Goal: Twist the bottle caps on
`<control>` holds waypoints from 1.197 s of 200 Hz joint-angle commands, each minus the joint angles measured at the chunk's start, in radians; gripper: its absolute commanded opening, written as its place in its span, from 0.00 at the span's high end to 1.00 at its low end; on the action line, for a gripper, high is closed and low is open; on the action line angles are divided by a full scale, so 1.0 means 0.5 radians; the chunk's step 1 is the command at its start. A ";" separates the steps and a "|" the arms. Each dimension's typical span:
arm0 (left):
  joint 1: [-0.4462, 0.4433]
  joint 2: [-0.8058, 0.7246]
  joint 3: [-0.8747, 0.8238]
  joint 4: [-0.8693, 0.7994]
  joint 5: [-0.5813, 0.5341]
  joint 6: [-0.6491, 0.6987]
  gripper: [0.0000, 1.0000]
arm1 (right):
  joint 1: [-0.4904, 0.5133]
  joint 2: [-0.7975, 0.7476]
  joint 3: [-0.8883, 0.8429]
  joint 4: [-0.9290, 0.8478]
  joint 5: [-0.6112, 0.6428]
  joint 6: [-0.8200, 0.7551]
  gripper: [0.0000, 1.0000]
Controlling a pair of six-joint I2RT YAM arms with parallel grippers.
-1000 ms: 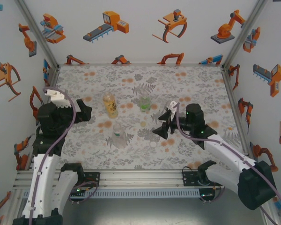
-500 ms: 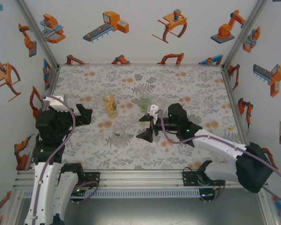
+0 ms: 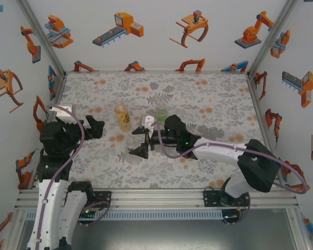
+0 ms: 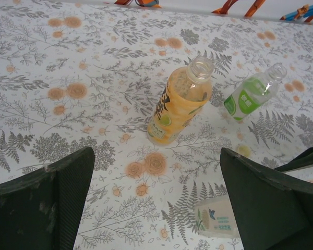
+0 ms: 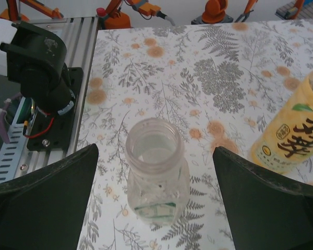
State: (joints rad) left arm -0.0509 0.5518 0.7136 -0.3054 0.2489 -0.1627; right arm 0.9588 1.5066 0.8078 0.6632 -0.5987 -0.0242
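Bottles with open necks, both grippers empty

Clear bottle (image 5: 157,177) stands upright toward the near side of the flower-patterned table (image 3: 214,99), its neck open. Right gripper (image 3: 141,142) is well above the table near it, jaws spread wide. In the right wrist view the bottle sits between the two fingers and touches neither, so nothing is held. Farther back stand the amber-yellow bottle (image 3: 123,115) and, to its right, the green-tinted bottle (image 3: 161,113), both with open necks. Left gripper (image 3: 97,126) hovers left of the amber-yellow bottle, pointing toward it, jaws fully spread and empty
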 commanded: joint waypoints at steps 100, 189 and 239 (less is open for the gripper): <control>0.009 -0.004 -0.022 0.075 0.043 0.016 0.03 | 0.103 0.563 -0.142 0.990 0.097 0.152 0.20; 0.013 0.019 -0.019 0.086 0.061 0.016 0.03 | 0.101 0.662 -0.158 1.062 0.091 0.157 0.40; 0.014 0.012 -0.019 0.088 0.067 0.013 0.03 | 0.102 0.641 -0.167 1.058 0.093 0.159 0.51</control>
State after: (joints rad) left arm -0.0509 0.5652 0.7109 -0.2909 0.2619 -0.1627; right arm 1.0050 1.8324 0.7345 1.1393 -0.5552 0.0532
